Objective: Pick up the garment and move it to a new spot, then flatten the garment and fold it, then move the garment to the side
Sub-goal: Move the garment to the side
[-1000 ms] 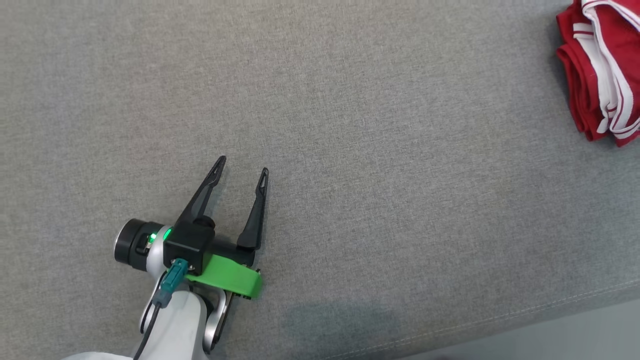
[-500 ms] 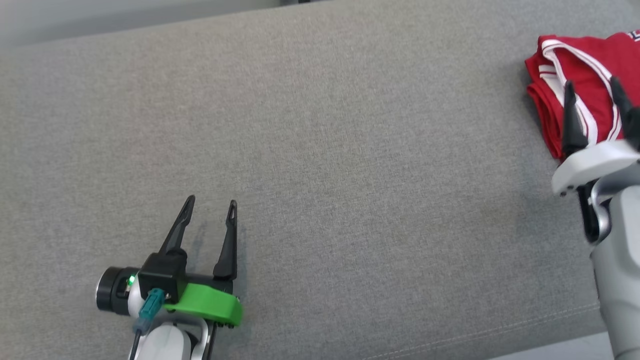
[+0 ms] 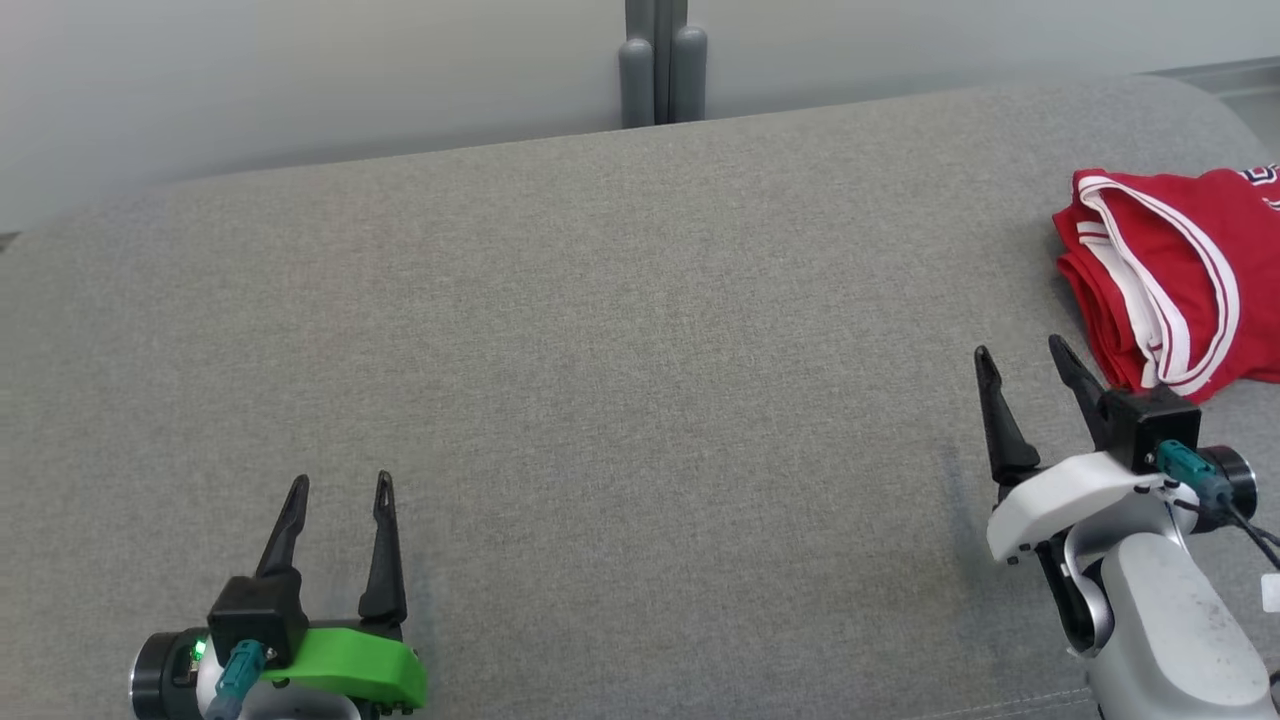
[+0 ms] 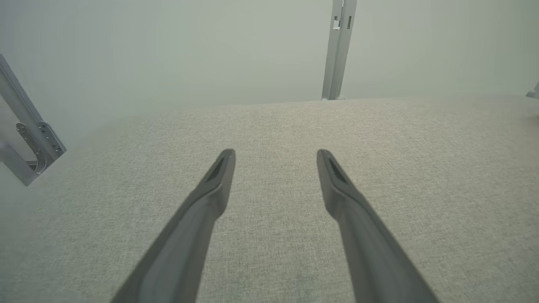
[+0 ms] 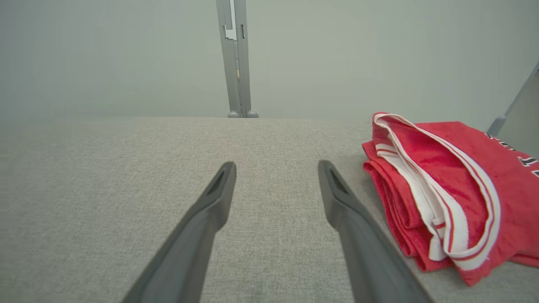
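The garment (image 3: 1170, 280) is red with white trim, folded into a stack at the far right of the grey cushioned surface (image 3: 640, 350). In the right wrist view the garment (image 5: 450, 189) lies just right of the fingers. My right gripper (image 3: 1022, 356) stands open a little to the garment's near left, apart from it, with nothing between its fingers. My left gripper (image 3: 340, 484) is open and empty at the lower left, far from the garment. In the left wrist view the left gripper (image 4: 276, 153) hovers over bare grey fabric.
A grey post (image 3: 662, 60) rises behind the surface's far edge against a pale wall. A metal bracket (image 4: 29, 143) shows at the left in the left wrist view. The cushion's stitched front edge (image 3: 1040, 695) runs near the bottom right.
The head camera has tilted up, bringing the far edge, wall and post into view. The right gripper has drawn back from over the garment to its near left. Both grippers stay open.
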